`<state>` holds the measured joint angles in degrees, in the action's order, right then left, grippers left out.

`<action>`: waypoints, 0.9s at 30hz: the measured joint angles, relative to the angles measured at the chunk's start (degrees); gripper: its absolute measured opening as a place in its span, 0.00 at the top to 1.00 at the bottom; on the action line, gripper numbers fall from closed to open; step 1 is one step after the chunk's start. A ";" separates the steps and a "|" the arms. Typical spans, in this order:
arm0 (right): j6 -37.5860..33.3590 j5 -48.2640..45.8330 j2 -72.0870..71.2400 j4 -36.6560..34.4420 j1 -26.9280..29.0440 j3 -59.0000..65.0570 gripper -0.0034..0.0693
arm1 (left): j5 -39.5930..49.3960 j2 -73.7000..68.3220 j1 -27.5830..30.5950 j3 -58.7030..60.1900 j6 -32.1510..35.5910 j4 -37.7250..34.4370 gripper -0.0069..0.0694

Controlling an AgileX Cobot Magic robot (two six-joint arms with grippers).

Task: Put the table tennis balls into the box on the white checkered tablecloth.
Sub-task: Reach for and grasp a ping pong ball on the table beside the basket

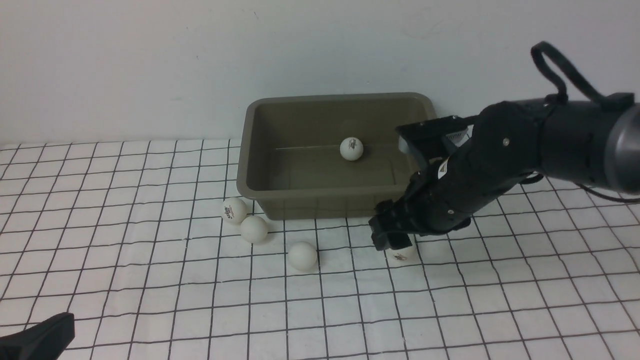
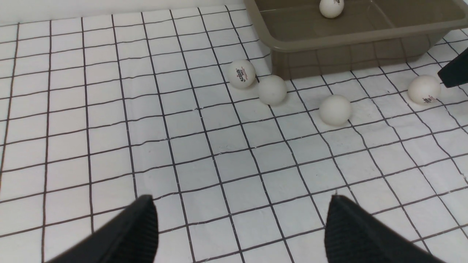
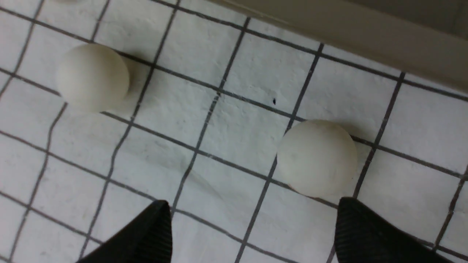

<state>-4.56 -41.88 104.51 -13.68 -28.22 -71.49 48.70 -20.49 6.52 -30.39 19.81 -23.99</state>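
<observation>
Behind everything stood a plain white wall, and the surface was covered by the white checkered tablecloth, which was a little wrinkled. Close to the wall, on the cloth, sat the olive-brown box. One table tennis ball lay inside it on the floor and showed a printed logo. Four more lay on the cloth in front of the box. The logo ball was by the left front corner of the box, and the second ball was just beside it, perhaps touching. The third ball lay apart from these two, more toward the robot. The fourth ball was further to the right, partly hidden under the right gripper. This gripper was low over the cloth, with its jaws wide apart and nothing held. In the right wrist view the fourth ball lay just ahead of one fingertip, not between the two. The left gripper also had its jaws spread and empty. It was well apart from the balls, over the near left part of the cloth.
</observation>
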 joint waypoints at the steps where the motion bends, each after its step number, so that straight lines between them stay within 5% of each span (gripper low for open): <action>1: 0.40 0.53 0.94 0.23 0.00 0.00 0.22 | 0.14 0.00 0.00 0.00 0.00 0.00 0.19; 27: 6.49 9.83 8.99 7.37 0.00 -0.24 0.22 | 0.54 0.00 0.00 0.00 0.00 0.00 0.19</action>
<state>1.92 -32.05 113.50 -6.32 -28.22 -71.73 49.24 -20.49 6.52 -30.39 19.81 -23.99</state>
